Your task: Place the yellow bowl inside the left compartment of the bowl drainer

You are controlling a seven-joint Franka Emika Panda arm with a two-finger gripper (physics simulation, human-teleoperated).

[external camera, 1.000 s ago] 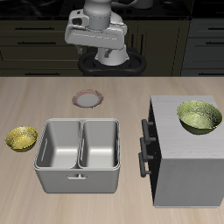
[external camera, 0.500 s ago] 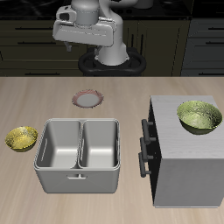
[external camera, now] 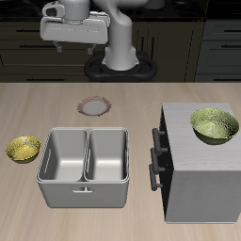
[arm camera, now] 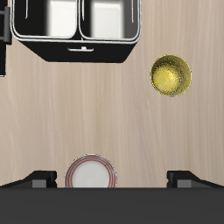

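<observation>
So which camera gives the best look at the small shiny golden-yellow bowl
The wrist view: the small shiny golden-yellow bowl sits there whole, seen from straight above, mottled inside showing. The exterior view shows the bowl smaller and at a slant, on the table beside the grey metal bowl drainer.

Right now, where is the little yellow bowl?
The yellow bowl sits on the table just beside the bowl drainer, outside its wells, with nothing holding it.

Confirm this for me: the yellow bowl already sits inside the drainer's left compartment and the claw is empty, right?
Not right. The yellow bowl sits on the table beside the bowl drainer, outside it; the exterior view shows both wells empty. The claw is indeed empty.
</observation>
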